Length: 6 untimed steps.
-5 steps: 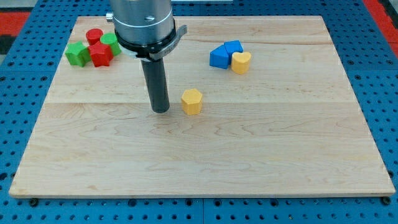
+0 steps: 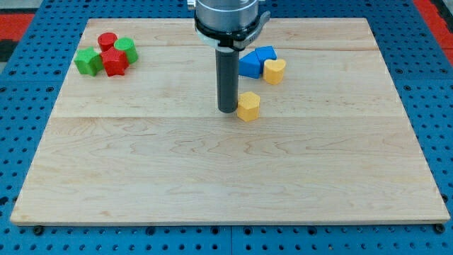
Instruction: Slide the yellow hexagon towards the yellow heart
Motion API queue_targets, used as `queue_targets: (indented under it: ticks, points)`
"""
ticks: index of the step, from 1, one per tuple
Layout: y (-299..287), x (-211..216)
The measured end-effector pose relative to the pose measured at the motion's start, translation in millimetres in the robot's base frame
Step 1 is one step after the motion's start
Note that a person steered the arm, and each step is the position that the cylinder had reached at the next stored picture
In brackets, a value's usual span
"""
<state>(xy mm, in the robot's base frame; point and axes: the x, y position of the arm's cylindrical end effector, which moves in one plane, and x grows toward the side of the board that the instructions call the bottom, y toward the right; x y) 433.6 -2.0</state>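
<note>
Yellow is noted on the hexagon and heart; blue, red and green on other blocks; dark grey on the rod.

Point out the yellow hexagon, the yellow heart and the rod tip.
yellow hexagon (image 2: 248,106): camera view, middle of its body.
yellow heart (image 2: 274,71): camera view, centre of the block.
my tip (image 2: 226,110): camera view, rod's very end, at the hexagon's left.

Arm housing cut off by view's top edge; upper part out of sight. Rod hides left edge of blue block. Can't tell if my tip touches yellow hexagon or sits just beside it. Second blue block partly hidden behind first one and yellow heart; shape unclear. Green block partly behind red blocks; shape unclear.
</note>
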Motion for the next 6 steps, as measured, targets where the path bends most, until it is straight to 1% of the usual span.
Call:
queue_targets:
  ticks: [1,2,3,4,6]
  points:
    - [-1.7,19.1]
    - [20.5,19.5]
    - [35.0,11.2]
    - [35.3,-4.4]
    - [35.3,-8.8]
